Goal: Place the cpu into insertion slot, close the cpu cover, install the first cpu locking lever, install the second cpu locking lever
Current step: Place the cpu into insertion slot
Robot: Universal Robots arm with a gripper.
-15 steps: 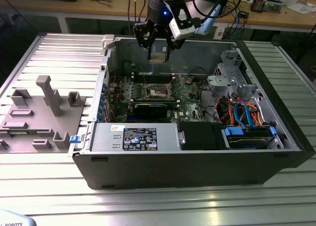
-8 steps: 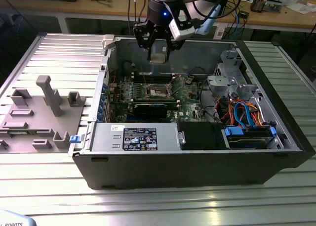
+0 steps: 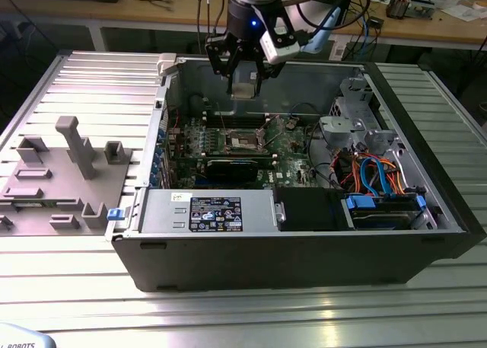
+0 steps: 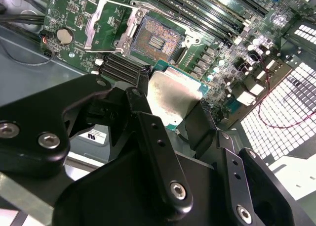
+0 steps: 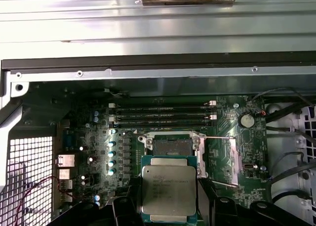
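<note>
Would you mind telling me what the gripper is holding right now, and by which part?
The gripper holds the cpu, clamped by two opposite edges, with its metal top left bare.

The bench [image 3: 251, 317] is a silvery metal surface with long parallel grooves. An open black computer case [image 3: 289, 257] lies flat on it with its open side up, covering the middle and the exterior view's right. Just beside the case, at the exterior view's left, a grey fixture plate [image 3: 46, 199] with upright blocks and a post rests on the bench. A small blue piece [image 3: 114, 213] sits at the plate's edge next to the case.
</note>
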